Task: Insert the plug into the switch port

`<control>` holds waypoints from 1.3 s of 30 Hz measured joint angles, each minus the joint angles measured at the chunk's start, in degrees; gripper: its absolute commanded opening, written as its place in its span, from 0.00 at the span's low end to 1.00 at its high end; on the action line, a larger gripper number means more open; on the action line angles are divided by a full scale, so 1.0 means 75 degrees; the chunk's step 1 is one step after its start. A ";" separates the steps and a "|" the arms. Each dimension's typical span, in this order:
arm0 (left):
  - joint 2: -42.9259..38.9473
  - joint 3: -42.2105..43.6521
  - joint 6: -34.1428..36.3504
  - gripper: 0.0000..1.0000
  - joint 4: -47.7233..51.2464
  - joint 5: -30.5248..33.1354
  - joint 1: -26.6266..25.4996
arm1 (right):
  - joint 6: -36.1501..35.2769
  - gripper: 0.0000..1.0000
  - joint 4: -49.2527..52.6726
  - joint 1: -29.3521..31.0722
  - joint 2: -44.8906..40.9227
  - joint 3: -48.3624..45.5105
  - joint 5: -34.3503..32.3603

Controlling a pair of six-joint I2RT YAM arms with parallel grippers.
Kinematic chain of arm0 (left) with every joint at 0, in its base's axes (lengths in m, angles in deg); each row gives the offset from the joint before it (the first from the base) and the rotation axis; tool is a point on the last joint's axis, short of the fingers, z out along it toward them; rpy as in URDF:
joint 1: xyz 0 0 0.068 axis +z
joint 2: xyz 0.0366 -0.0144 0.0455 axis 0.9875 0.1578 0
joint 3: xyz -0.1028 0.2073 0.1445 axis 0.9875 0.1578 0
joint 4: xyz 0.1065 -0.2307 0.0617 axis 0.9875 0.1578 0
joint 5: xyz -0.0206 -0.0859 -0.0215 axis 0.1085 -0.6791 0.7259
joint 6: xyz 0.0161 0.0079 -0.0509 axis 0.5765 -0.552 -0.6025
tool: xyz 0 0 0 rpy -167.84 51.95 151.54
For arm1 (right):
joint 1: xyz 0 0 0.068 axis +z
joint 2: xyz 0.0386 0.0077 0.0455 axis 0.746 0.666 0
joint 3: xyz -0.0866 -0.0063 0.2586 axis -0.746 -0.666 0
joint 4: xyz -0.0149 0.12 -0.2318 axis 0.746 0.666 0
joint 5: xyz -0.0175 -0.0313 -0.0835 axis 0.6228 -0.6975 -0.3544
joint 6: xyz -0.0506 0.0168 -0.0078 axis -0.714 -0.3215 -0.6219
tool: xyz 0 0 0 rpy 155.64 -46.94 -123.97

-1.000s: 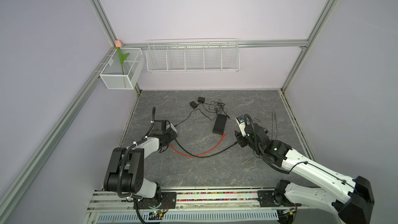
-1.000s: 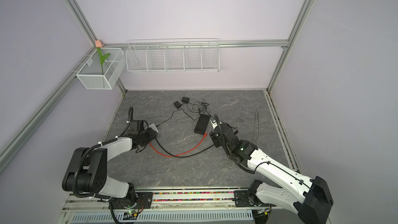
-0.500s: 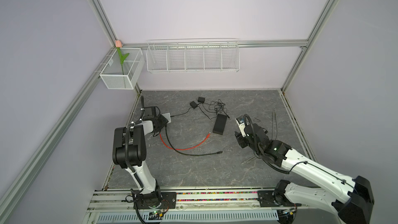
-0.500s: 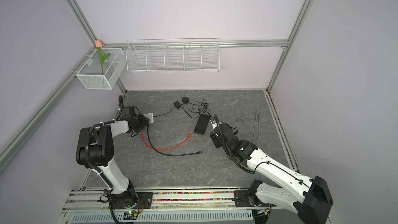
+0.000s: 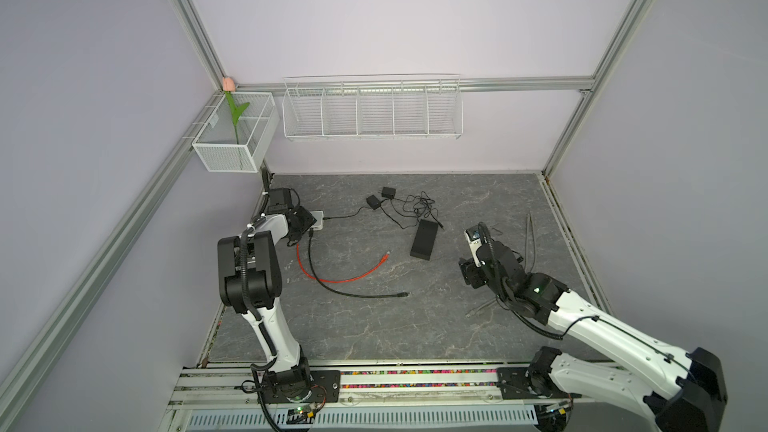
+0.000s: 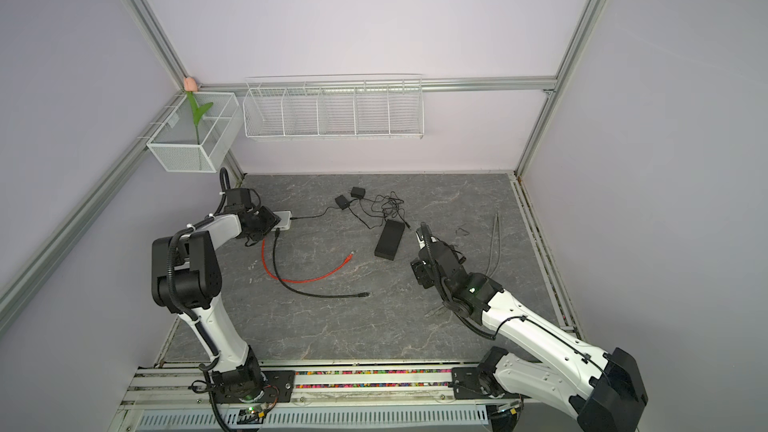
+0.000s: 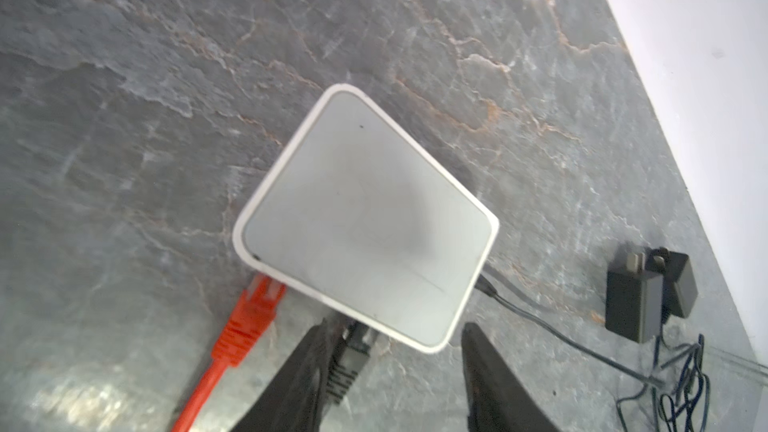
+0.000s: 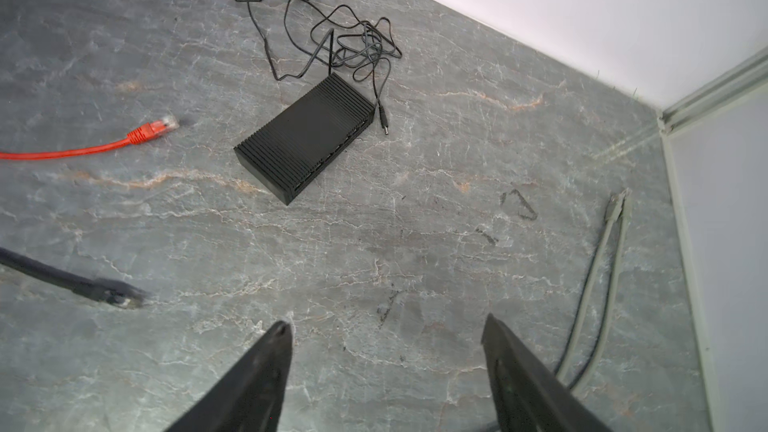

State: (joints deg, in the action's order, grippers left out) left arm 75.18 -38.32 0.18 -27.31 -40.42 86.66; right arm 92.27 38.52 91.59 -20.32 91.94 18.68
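The left arm [image 5: 249,268] stands folded, its elbow raised high above its base and its forearm reaching back and down toward the far left corner of the tabletop [image 5: 415,326]. The left gripper [image 7: 395,326] ends at the white switch [image 7: 365,218], which lies flat there in both top views [image 6: 285,218]. In the left wrist view the jaws stand partly apart and straddle one corner of the switch. The black plug [image 7: 351,353] sits at the switch's edge, against one finger [image 7: 299,371], while the other finger is clear of both plug and switch, so nothing is clamped. Whether the plug is fully seated in its port I cannot tell. The red plug [image 7: 255,309] meets the same edge, just beside the black one. From there the black cable [image 5: 365,295] and the red cable [image 5: 353,279] curve out across the tabletop, and their free ends lie well apart from the switch.

The right arm [image 5: 602,334] stretches low from its base on the right, its forearm slanting toward the middle and its wrist tipped down over bare tabletop. The right gripper [image 8: 386,322] has its jaws spread wide with nothing between them, above the surface. The black switch [image 8: 303,139] lies ahead of it, well apart, and a grey cable [image 8: 598,284] runs past one finger.
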 measured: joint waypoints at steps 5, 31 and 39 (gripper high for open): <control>-0.1527 0.0699 0.0265 0.53 0.0122 0.0242 -0.0670 | 0.0466 0.82 0.0350 -0.0632 0.0052 0.0117 0.0236; -0.3171 0.0408 0.1483 0.73 0.1227 0.1134 -0.5438 | 0.1751 0.89 0.0341 -0.1935 -0.1271 -0.0516 0.1472; -0.2078 -0.0592 0.1539 0.73 0.1262 0.1221 -0.5756 | 0.1961 0.89 0.0449 -0.1990 -0.1658 -0.0772 0.1504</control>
State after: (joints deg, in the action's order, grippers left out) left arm 59.60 -42.75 11.72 -17.84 -31.26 43.49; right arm 106.98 41.89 76.67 -32.76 86.15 29.96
